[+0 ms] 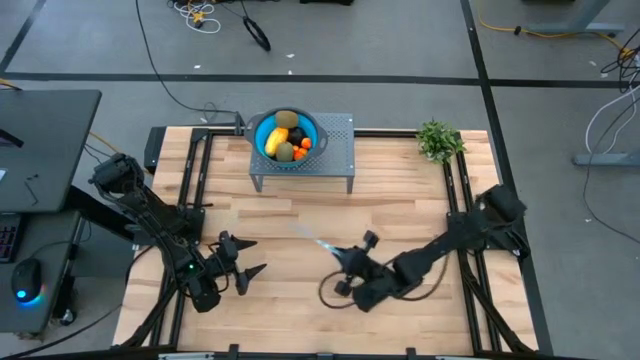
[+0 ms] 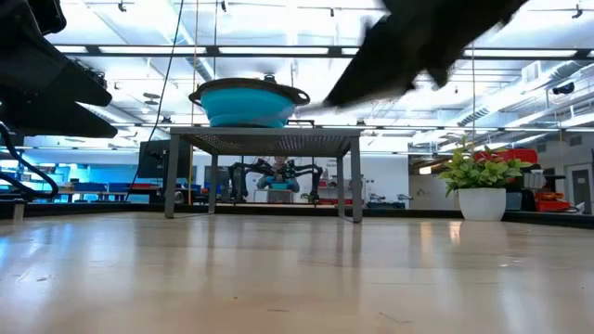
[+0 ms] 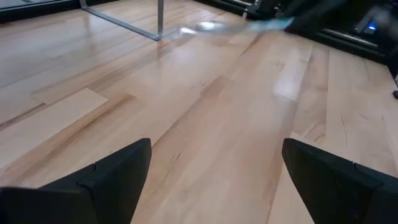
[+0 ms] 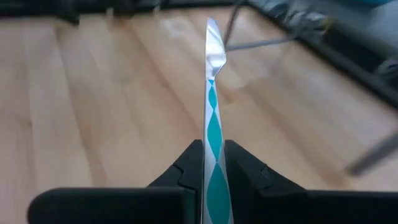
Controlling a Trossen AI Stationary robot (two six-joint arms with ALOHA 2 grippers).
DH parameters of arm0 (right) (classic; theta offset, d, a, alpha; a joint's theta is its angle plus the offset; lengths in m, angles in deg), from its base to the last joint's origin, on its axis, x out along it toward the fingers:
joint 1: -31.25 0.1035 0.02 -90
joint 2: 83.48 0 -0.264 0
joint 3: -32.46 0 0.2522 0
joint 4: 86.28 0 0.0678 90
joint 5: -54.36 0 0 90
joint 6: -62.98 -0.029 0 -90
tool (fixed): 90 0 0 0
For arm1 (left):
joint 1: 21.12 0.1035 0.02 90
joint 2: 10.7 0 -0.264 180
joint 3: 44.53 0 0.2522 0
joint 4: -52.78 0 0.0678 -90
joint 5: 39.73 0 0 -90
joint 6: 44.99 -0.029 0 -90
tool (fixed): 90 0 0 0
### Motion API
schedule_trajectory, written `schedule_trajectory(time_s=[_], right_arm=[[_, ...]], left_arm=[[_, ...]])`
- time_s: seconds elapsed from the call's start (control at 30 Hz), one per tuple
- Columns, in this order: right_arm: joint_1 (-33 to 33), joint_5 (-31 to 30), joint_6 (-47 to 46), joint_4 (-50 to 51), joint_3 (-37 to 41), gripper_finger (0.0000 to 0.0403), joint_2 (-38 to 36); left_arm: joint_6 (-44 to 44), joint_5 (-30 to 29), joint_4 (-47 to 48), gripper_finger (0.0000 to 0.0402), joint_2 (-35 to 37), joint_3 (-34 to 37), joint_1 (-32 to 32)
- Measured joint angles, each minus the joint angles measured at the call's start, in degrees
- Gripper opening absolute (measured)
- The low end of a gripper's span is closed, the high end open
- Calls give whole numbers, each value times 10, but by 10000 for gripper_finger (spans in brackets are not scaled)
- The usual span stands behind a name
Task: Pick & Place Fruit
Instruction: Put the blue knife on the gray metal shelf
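A: Blue bowl (image 1: 286,135), contents?
B: The fruit (image 1: 285,139), on the mesh stand (image 1: 335,150) at the worktop's (image 1: 400,200) far edge.
A: Grippers?
B: My right gripper (image 4: 210,163) pinches the knife (image 4: 212,124) handle; my left gripper (image 1: 243,257) hovers wide, empty

A robotics lab is showing here; the wooden worktop (image 1: 300,230) is sitting on grey floor with loose cables (image 1: 215,15) trailing; strip lights (image 2: 278,51) are glowing overhead; a computer mouse (image 1: 27,280) is lying alongside.
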Motion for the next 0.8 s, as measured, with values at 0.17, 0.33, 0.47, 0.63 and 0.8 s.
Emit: schedule_trajectory(time_s=[0.17, 0.33, 0.47, 0.63, 0.8], right_arm=[[27, -92, -74, 117, 0, 47, -77], [30, -115, -126, 182, 0, 47, -139], [21, -84, -174, 251, -1, 47, -167], [-7, -57, -302, 386, -1, 47, -192], [-34, -55, -331, 427, -1, 49, -194]], left_arm=[[1, 0, -1, 373, 0, 0, 0], [2, 1, -1, 373, 0, 0, 0], [-2, 3, -1, 373, 0, 0, 0], [-14, -6, -2, 373, 0, 0, 3], [-15, -16, -4, 373, 0, 0, 17]])
